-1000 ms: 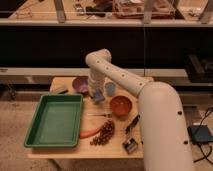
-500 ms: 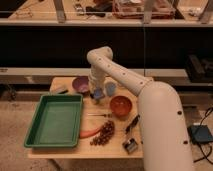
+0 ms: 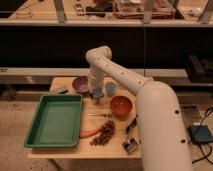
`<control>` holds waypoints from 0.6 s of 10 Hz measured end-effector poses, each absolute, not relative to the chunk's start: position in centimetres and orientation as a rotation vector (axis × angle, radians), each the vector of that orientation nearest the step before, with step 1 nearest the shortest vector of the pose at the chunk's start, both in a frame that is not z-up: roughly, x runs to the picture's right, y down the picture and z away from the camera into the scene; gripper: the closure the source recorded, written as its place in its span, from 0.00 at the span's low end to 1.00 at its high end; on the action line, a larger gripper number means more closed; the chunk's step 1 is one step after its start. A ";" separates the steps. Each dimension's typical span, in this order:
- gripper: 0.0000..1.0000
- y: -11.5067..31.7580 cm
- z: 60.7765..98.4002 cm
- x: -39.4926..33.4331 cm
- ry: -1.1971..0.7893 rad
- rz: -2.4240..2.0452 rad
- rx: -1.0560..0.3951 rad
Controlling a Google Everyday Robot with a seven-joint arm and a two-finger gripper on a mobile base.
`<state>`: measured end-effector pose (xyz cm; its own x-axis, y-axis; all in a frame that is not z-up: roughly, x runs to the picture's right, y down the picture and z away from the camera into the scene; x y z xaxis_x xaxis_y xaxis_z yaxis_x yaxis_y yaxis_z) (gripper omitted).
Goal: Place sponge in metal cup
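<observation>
Hand point(image 3: 96, 89) low over small blue cup point(image 3: 96, 98), left of orange bowl point(image 3: 121, 105); finger gap cannot tell. Pale sponge unclear, hidden at hand. Green plastic tray point(image 3: 55, 120) and orange bowl hold nothing, wooden bench point(image 3: 75, 150).

Single camera view from high behind the robot's white arm point(image 3: 150, 107), looking forward and down, tabletop point(image 3: 117, 147) at middle distance, claw point(image 3: 96, 93) low over its far side, dark shelving beyond
</observation>
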<state>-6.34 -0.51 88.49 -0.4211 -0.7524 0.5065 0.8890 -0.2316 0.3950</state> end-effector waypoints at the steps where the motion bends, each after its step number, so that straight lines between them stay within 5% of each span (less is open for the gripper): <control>1: 0.77 -0.5 88.6 -6.4 -0.778 -1.860 -0.252; 6: 0.75 0.0 88.9 -6.8 -0.790 -1.867 -0.258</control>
<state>-6.82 0.03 88.92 -0.4323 -0.7423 0.5119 0.8843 -0.2378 0.4019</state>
